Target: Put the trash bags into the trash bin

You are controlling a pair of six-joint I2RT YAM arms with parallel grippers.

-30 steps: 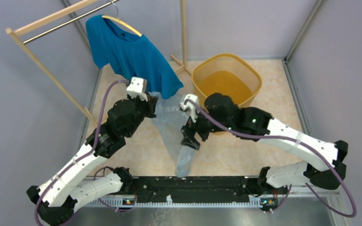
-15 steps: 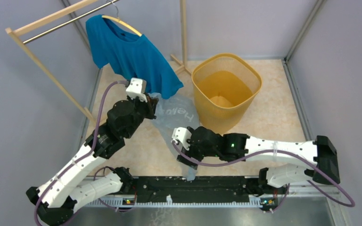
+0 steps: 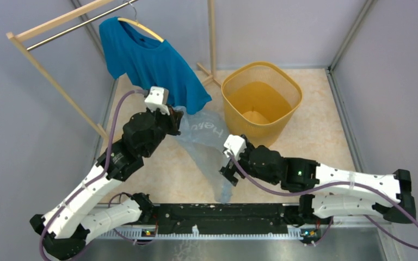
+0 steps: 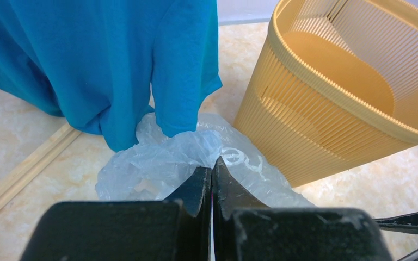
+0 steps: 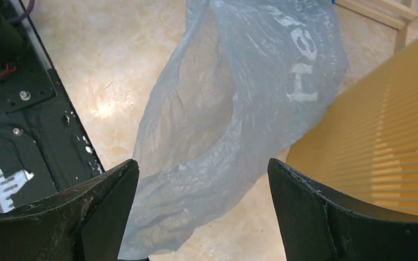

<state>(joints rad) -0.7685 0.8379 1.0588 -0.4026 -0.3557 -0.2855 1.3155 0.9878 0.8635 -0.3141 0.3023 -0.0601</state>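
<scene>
The pale blue-grey trash bag (image 3: 207, 142) hangs stretched from my left gripper (image 3: 177, 120) down toward the near edge. White letters show on it. My left gripper (image 4: 212, 167) is shut on the bag's (image 4: 158, 160) upper edge, below the teal shirt. My right gripper (image 3: 229, 175) is open beside the bag's lower part; in its wrist view the bag (image 5: 234, 125) hangs between and beyond the wide-spread fingers (image 5: 202, 168), not held. The yellow trash bin (image 3: 261, 103) stands upright at the back right, with nothing in it; it also shows in the left wrist view (image 4: 343, 98) and the right wrist view (image 5: 381, 141).
A teal T-shirt (image 3: 152, 62) hangs on a wooden clothes rack (image 3: 54, 81) at the back left, just above the left gripper. The black base rail (image 3: 223, 217) runs along the near edge. Grey walls close in the left, right and back.
My right arm swung down from beside the bin to low near the rail, then shifted right, and is now open at the bag's lower part. The bag has spread out. The left gripper held still.
</scene>
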